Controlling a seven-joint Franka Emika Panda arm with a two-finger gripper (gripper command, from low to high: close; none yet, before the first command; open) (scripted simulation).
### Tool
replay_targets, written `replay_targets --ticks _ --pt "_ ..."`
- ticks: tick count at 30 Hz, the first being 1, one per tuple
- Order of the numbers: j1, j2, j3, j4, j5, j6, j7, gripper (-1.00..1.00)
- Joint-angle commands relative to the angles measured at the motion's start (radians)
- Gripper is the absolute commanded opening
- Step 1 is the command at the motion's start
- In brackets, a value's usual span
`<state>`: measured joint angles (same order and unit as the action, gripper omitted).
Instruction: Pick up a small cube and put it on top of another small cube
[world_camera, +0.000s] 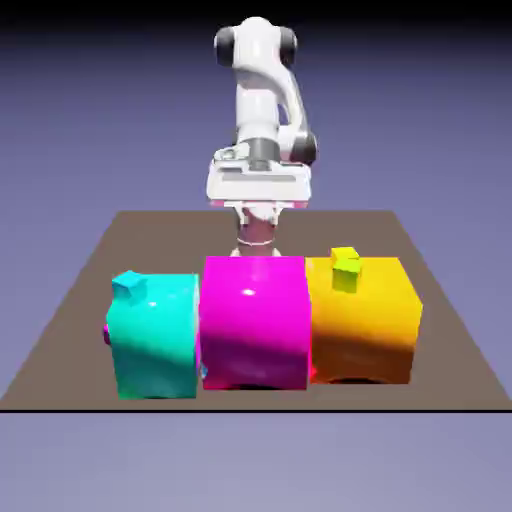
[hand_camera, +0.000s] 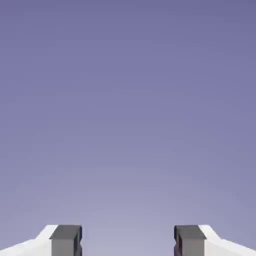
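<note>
Pickup seems still ahead: the gripper (hand_camera: 128, 241) has spread, empty jaws and next should reach for a small cube (world_camera: 107, 335).

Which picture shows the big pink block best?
The exterior view: the big pink block sits in plain sight between the blue and orange ones. The hand view shows none of it, just backdrop and fingertips.

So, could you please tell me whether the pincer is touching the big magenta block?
Apart: the hand view shows only plain backdrop between and beyond the pincer's open tips, with no magenta block there.
</note>
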<state>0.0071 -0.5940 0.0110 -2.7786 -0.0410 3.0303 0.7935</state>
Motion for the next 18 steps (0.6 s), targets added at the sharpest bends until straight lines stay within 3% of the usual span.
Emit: replay_targets --ticks 1,18 --pt "-0.013 0.013 0.012 0.033 -0.021 -0.027 0.02 0.0" --pt "-0.307 0.555 0.238 0.649 -0.247 -0.677 0.139 0.0"
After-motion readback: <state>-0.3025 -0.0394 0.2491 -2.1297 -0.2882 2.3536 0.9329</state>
